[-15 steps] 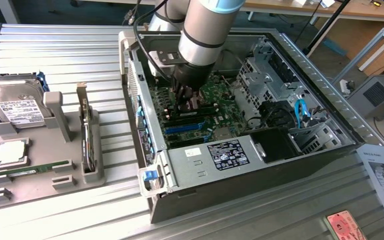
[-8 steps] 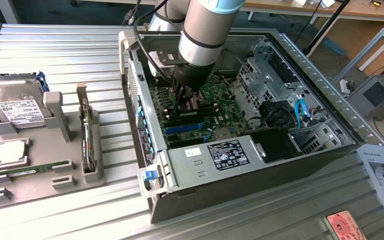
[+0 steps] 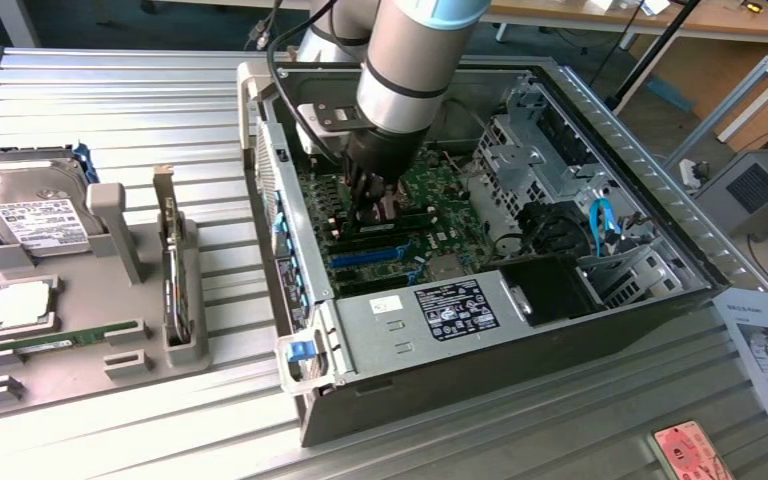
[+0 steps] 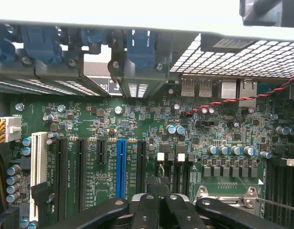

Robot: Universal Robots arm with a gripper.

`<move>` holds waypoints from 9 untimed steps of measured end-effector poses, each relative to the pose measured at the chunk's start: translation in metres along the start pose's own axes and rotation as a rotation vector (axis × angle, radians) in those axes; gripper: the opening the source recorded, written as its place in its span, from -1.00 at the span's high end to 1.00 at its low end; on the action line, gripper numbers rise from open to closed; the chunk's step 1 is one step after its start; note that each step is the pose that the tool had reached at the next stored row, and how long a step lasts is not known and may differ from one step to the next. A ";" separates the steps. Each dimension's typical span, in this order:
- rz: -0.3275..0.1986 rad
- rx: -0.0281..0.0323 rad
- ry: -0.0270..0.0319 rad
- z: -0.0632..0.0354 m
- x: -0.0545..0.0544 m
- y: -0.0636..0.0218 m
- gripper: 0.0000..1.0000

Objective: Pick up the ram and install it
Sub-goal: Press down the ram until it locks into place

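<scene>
I have the hand (image 3: 373,203) pressed together, low over the motherboard (image 3: 431,185) inside the computer case (image 3: 598,130); whether it pinches anything I cannot tell. One ram (image 3: 57,341) lies in the tray (image 3: 77,375) on the counter (image 3: 117,100). I think a straight, gentle push over the slot is best here.

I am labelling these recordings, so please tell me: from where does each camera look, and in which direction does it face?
Exterior view: sits high, off the arm, looking down at the open computer case and parts tray; the arm and the shut gripper over the motherboard show.
Wrist view: rides the wrist inside the case, facing the motherboard; the gripper shows, shut.
Shared: motherboard, gripper and blue slot.
</scene>
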State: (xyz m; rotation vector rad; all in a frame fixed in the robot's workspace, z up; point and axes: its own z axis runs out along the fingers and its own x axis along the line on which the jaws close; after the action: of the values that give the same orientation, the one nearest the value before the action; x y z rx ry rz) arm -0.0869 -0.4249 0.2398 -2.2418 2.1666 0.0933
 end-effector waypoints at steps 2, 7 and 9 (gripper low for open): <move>0.000 0.0001 -0.0001 0.0001 0.000 0.0000 0.79; 0.000 0.0006 -0.0001 0.0015 0.000 0.0000 0.79; 0.000 0.0006 -0.0001 0.0015 0.000 0.0000 0.79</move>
State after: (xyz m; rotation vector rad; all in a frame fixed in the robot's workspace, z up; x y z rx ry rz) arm -0.0869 -0.4249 0.2382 -2.2415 2.1663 0.0928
